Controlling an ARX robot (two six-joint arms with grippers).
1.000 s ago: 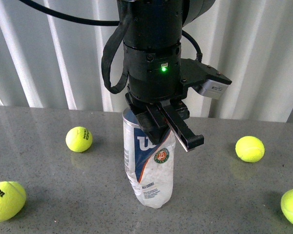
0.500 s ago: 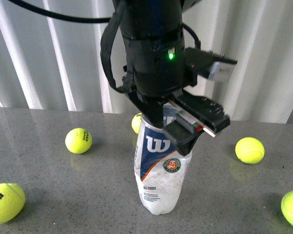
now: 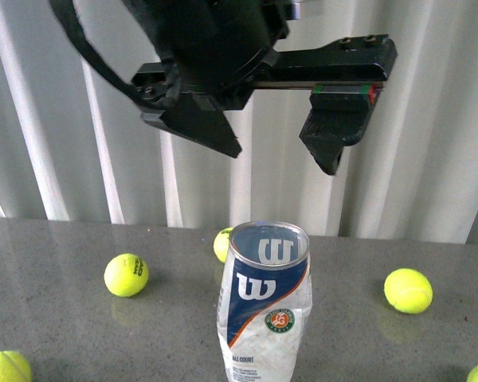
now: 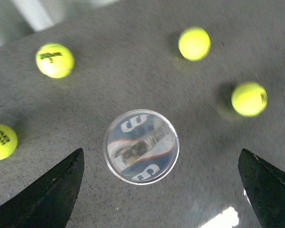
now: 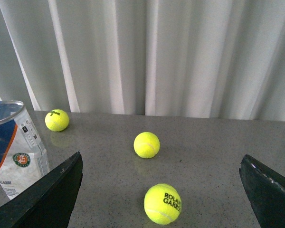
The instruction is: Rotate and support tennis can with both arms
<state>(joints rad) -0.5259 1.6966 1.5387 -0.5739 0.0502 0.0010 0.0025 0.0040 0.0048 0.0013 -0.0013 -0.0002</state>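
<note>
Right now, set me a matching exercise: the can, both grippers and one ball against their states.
1. tennis can
2. left gripper
3. right gripper
4. printed ball

A. open, facing the curtain
B. upright on the table, unheld, top open
C. lying on the table, black lettering showing
D. open, directly above the tennis can

Pairs: 1-B, 2-D, 3-A, 4-C

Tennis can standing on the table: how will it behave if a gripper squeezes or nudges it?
The tennis can will probably flex rather than resist: its clear plastic wall already looks crinkled. It looks light, since the left wrist view shows no balls through the open top. Tall, upright and unsupported, with the left gripper open above it, it may tip if nudged near the rim.
</note>
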